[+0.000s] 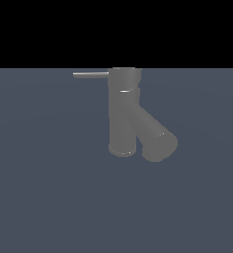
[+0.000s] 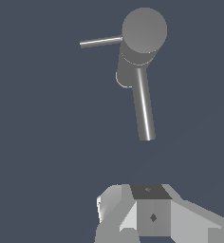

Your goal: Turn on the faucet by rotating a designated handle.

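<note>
Faucet (image 1: 123, 111) stands mid-scene in the exterior view, upright, its thick spout (image 1: 155, 138) slanting down to that view's right. Its 1 slim handle (image 1: 91, 74) juts level from the top cap toward that view's left, long axis horizontal. My gripper is absent there.

In the wrist view I look down on the cap, with rod and spout splayed apart. My gripper (image 2: 152, 216) hangs well clear of both; whether it is spread or closed, I cannot tell. My likeliest slip is meeting the fat spout rather than the thin rod, or glancing off the rod's tip.
</note>
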